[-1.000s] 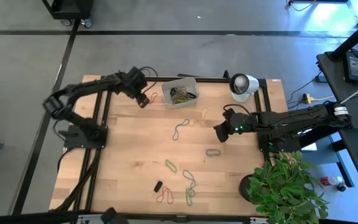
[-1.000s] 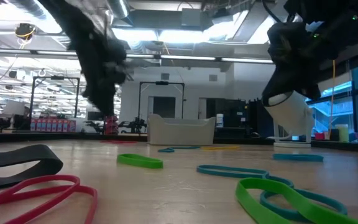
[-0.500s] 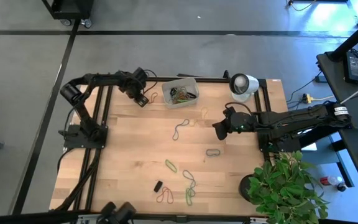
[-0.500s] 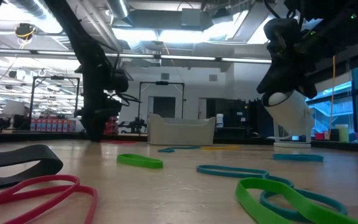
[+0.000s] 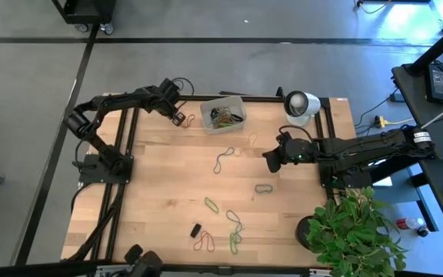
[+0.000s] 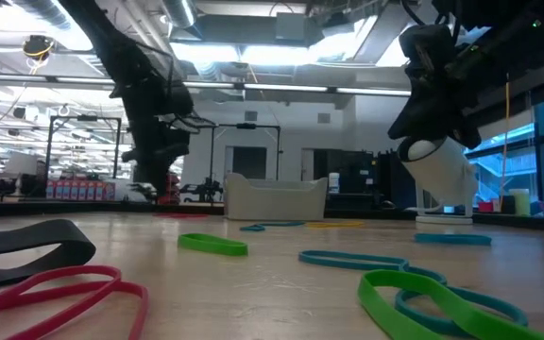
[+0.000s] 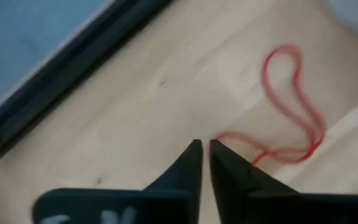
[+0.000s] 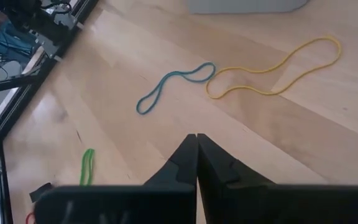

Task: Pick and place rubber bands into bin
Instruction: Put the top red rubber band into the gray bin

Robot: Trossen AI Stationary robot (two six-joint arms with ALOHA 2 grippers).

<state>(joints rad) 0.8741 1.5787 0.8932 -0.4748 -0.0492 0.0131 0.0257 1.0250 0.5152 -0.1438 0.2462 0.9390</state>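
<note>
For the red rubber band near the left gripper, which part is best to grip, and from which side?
Probably the nearer strand of the red rubber band, which lies flat on the table as a twisted loop. Come straight down with the left gripper, fingers straddling that strand.

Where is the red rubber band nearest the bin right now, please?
In the high view, the red rubber band lies just left of the bin, beside the left gripper.
</note>
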